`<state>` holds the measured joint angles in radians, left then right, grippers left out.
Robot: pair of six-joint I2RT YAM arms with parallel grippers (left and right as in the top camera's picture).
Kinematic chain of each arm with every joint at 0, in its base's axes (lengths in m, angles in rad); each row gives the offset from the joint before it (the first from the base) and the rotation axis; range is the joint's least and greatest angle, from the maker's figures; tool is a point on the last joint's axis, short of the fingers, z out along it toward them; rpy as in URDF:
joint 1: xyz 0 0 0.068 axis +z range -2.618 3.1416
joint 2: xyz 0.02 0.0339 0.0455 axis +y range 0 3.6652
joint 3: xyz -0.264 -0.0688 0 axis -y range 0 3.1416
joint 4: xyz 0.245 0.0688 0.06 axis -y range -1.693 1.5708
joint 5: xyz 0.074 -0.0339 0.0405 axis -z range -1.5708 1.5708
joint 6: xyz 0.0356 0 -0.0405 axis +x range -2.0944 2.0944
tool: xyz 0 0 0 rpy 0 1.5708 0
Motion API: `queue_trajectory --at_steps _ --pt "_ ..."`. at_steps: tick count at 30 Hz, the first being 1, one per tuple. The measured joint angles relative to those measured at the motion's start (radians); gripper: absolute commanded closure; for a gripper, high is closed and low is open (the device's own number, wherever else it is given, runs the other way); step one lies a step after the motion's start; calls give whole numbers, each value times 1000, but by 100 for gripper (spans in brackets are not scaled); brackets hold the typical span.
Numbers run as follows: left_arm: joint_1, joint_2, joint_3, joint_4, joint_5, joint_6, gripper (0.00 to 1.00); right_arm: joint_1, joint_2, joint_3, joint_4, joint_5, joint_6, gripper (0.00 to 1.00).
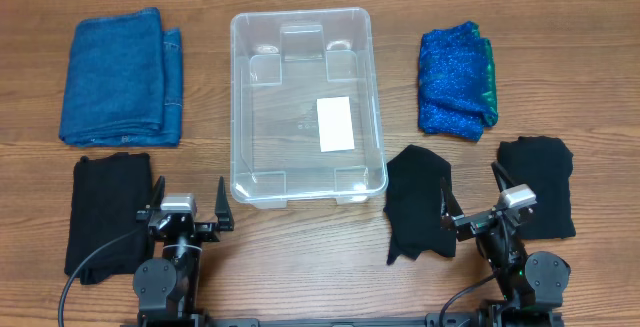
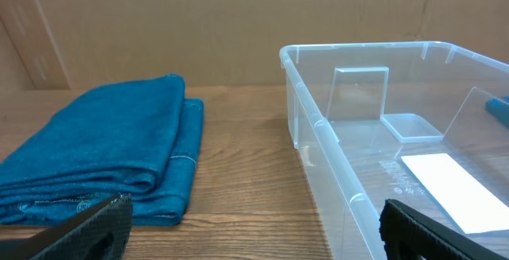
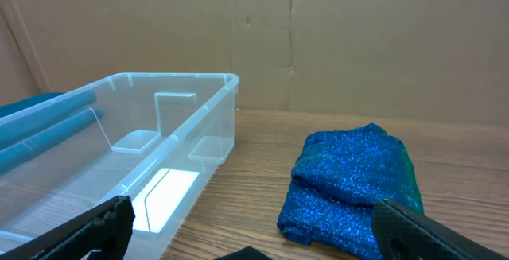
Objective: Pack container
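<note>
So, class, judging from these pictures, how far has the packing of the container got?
Done: nothing, the container holds no cloth. In hand: nothing, left gripper and right gripper both stand open. Left: all five cloths lie outside it: blue towel, sparkly blue cloth, left black cloth, middle black cloth, right black cloth.

Glossy clear plastic container (image 1: 243, 87), wood-grain table (image 1: 300, 257), sparkly blue cloth (image 1: 455, 82)
</note>
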<state>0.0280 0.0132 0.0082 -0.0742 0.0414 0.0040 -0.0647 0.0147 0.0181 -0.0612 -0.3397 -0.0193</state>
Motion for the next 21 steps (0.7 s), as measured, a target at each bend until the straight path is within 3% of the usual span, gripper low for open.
queue_trajectory --at_steps 9,21 --pt "0 0 0 0 0 0 0 4 -1 0 -23 288 192 0" --pt "0 0 0 0 0 0 0 4 -1 0 -22 340 225 0"
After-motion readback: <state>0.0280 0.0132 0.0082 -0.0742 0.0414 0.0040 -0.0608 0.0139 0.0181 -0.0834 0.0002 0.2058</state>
